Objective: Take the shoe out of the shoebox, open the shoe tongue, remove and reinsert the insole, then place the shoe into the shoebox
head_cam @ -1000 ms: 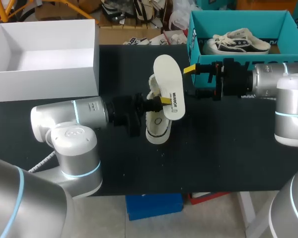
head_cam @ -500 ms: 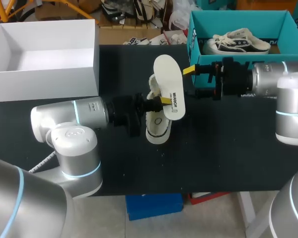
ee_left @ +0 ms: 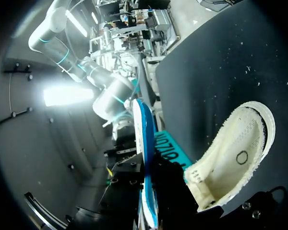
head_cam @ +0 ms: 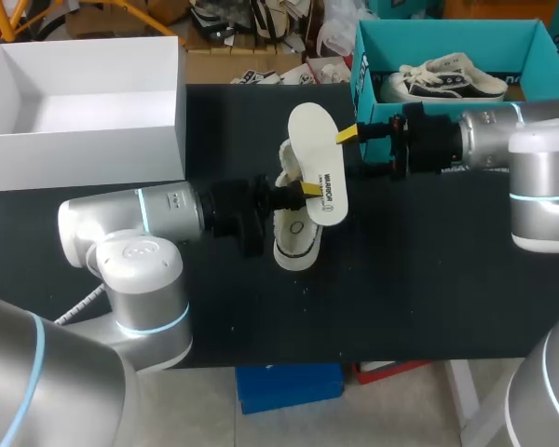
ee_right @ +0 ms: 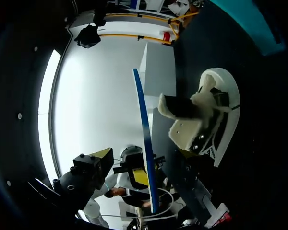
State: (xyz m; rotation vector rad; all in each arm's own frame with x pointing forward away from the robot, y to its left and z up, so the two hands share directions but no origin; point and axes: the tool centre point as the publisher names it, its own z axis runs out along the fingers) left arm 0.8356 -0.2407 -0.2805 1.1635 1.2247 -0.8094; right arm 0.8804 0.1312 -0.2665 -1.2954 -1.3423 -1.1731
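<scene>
The white insole [head_cam: 317,160] is held flat over the black table, with my left gripper [head_cam: 307,189] shut on its near end. In the left wrist view the insole [ee_left: 143,153] shows edge-on with a blue underside. The cream shoe [head_cam: 293,237] rests on the table just under it, its opening [ee_left: 235,158] facing up. My right gripper [head_cam: 349,152] is open at the insole's right edge. In the right wrist view the insole [ee_right: 144,143] is between its fingers, apart from the yellow fingertip [ee_right: 100,155], and the shoe [ee_right: 211,120] lies beyond.
A teal shoebox [head_cam: 363,79] stands at the back right with another shoe [head_cam: 447,79] inside, right behind my right arm. A white open box [head_cam: 84,140] stands at the back left. Bare black tabletop lies in front of the shoe.
My right gripper has moved left to the insole, so its fingers now straddle the insole's edge, and they have narrowed a little. The left arm, insole and shoe have not moved.
</scene>
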